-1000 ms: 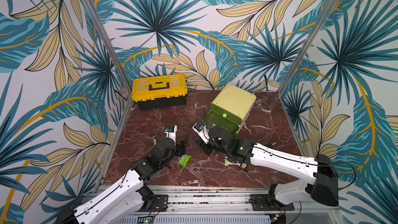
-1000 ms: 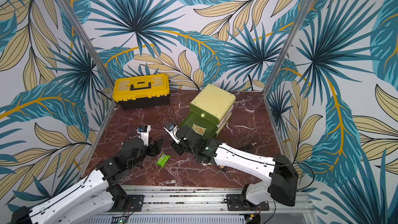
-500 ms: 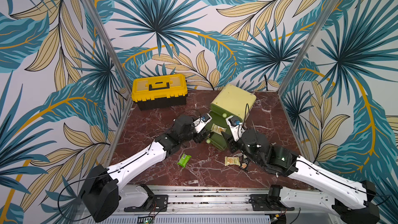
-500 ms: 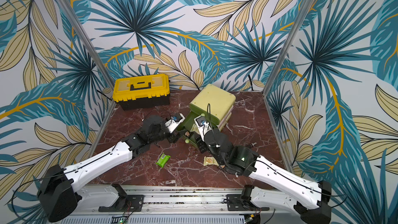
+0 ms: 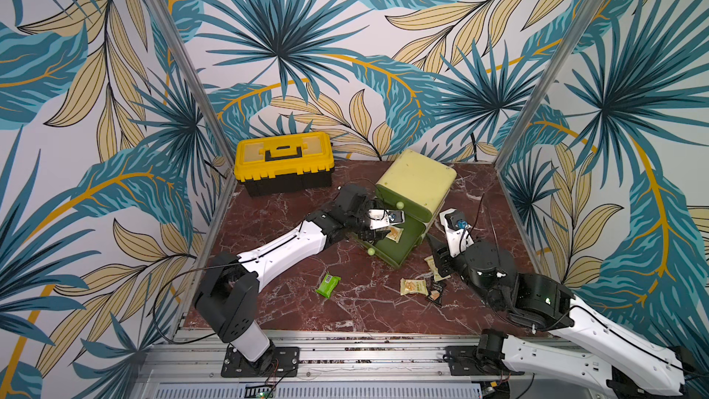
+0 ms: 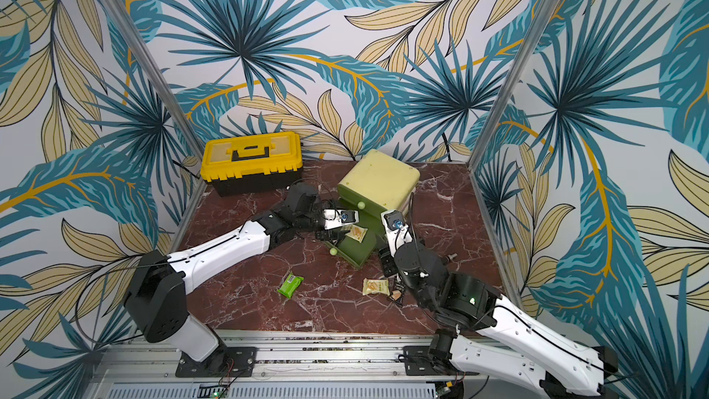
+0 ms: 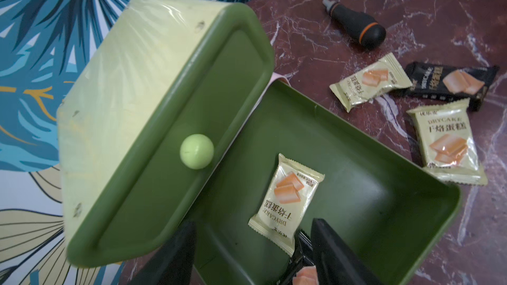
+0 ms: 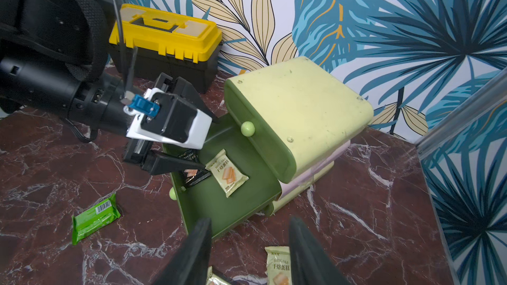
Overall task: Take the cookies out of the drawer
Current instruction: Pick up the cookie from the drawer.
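Taken out: green packet, others.
Drawer: pale packet, black packet not yet removed.
Left gripper, right gripper: parted, empty.

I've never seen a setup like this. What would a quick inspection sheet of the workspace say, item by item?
Surface: red-brown marble tabletop, no spills seen.
Job's things: green drawer pulled out of the cabinet; a pale packet and a black packet lie inside. On the table: green packet, loose pale packet, second loose pale packet, loose black packet.
Clutter: yellow toolbox, screwdriver handle.
Grippers: left gripper open over the drawer, beside the black packet; right gripper open, empty, above the table.
Cables: black cable loops beside the left arm's base.
Surroundings: leaf-print walls, metal rail in front.
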`<state>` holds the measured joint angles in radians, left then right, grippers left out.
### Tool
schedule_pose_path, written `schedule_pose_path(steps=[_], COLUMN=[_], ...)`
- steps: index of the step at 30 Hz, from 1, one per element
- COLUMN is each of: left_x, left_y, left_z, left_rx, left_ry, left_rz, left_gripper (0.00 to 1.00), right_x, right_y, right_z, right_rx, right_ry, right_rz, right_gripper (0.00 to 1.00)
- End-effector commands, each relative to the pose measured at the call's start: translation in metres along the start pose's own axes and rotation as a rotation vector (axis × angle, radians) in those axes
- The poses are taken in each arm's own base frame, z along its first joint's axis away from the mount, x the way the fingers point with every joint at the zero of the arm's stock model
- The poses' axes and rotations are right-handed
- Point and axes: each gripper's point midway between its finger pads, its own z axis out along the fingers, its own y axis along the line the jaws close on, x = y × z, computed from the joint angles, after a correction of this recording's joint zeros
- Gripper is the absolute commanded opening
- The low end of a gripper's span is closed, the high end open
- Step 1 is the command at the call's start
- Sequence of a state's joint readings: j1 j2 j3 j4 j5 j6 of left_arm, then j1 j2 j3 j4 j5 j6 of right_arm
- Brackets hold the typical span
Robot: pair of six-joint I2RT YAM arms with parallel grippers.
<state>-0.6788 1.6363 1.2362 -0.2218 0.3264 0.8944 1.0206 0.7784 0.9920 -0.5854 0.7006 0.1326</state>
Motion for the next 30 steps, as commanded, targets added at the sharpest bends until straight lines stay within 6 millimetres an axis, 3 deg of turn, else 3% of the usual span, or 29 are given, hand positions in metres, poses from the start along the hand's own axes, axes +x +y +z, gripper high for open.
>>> schedule_pose_path(steps=[1,16,30], left_x=[0.004,0.027,0.032], left_y=[-0.006,-0.024,-0.020], left_z=[0.007,0.044,0.064], left_rx=[0.077,0.231,0.240], left_ry=[0.019,0.125,0.194], left_rz=[0.134,0.304,0.321], left_gripper=[0.69,0.66,0.70], right_x=[0.013,0.012,0.012], right_y=[-0.010,-0.022,-0.031], right_z=[0.000,-0.008,-0.015], right_rx=[0.049,0.084,0.097], right_ry=[0.027,0.017,0.010], right_rz=[-0.011,-0.019,-0.014], right_gripper=[0.49,0.48,0.48])
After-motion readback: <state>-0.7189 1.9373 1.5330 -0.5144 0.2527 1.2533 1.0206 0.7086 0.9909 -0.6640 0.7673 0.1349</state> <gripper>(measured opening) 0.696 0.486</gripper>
